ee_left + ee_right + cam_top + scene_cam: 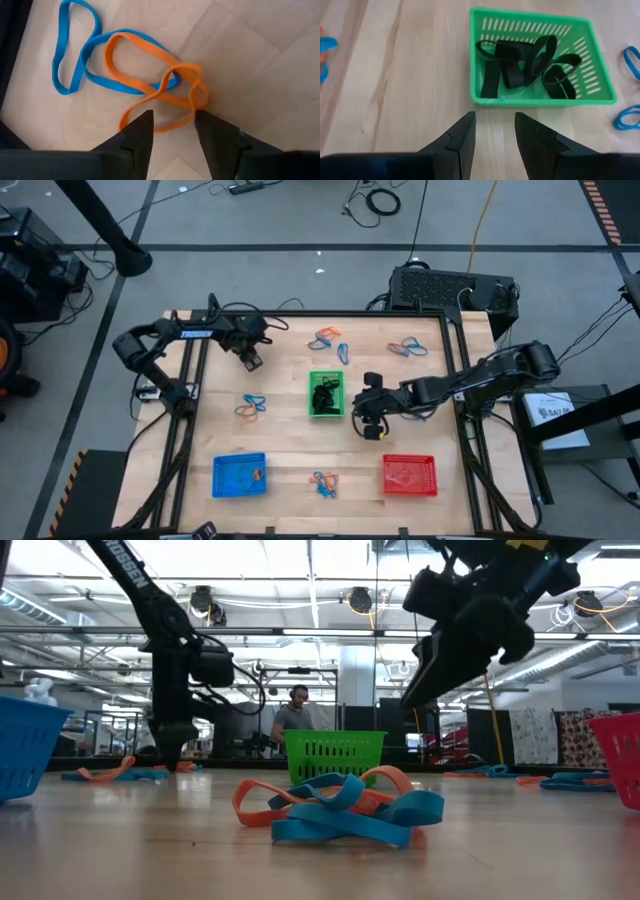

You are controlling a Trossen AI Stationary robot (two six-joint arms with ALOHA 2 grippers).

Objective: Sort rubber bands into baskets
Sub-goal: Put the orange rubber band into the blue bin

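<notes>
My left gripper (173, 127) stands open, pointing steeply down over a tangle of orange and blue rubber bands (135, 75) on the wooden table. A strand of the orange band (165, 122) runs between its fingertips; I cannot tell whether they touch it. In the high view this gripper (250, 358) covers that tangle. My right gripper (372, 425) hangs open with nothing between its fingers, just right of the green basket (327, 393). That basket (540, 60) holds several black bands (525, 65). The blue basket (239, 475) and the red basket (409, 475) stand near the front edge.
More blue and orange bands lie loose at the left centre (252, 408), far centre (328, 340), far right (407, 347) and near centre (322, 483). Black frame rails (190, 430) run along the table's sides. A person (296, 715) sits in the room beyond.
</notes>
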